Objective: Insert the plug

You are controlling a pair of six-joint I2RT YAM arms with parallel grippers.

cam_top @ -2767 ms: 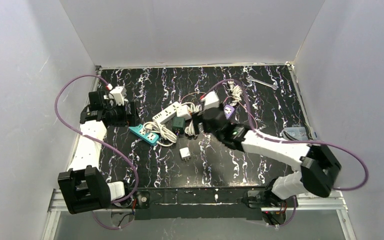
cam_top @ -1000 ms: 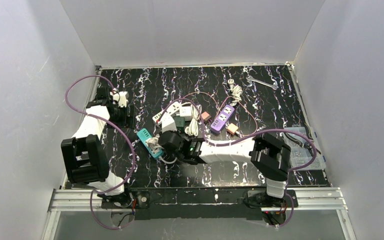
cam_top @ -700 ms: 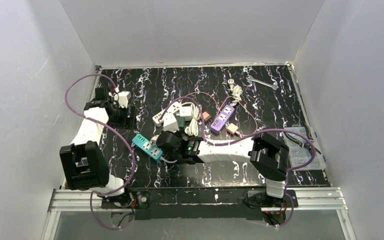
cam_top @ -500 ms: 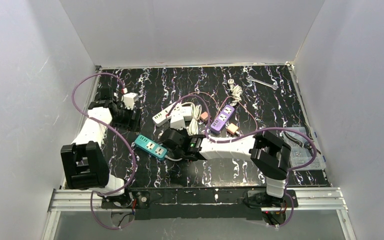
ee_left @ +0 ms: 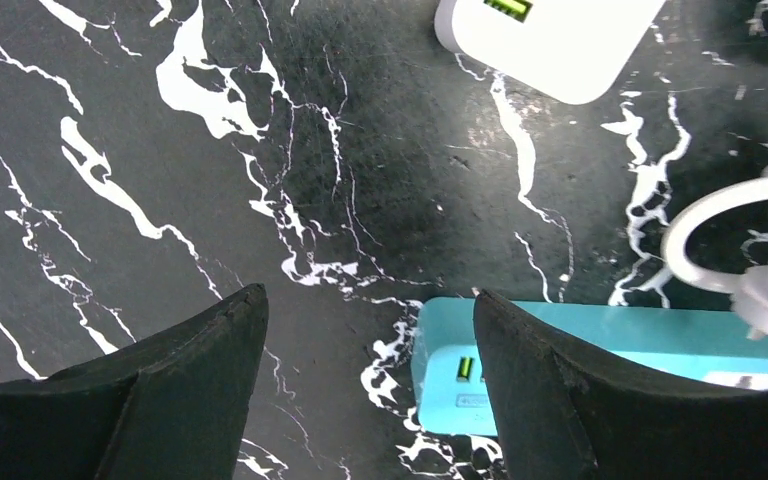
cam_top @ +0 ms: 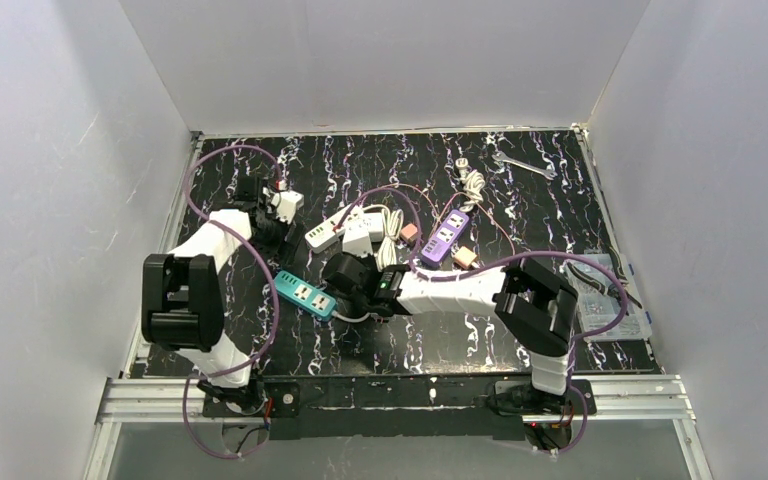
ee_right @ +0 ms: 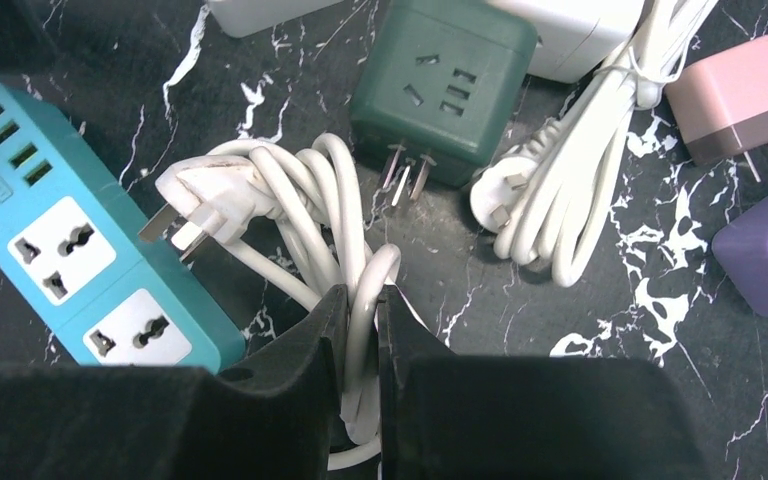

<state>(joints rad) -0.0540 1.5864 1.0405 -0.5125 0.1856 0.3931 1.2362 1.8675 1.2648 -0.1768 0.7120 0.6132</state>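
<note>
Two pincers: the right pincer point(ee_right: 360, 325), clenched on the white cord point(ee_right: 362, 290), whose plug point(ee_right: 192, 207) lies just beside the teal power strip point(ee_right: 70, 250), not yet inserted; the left pincer point(ee_left: 365, 335) hangs released over that strip's end. Alignment and insertion are left to do.

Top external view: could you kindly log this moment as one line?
right gripper: shut on white cord | left gripper: open near teal power strip | plug: not inserted
</note>
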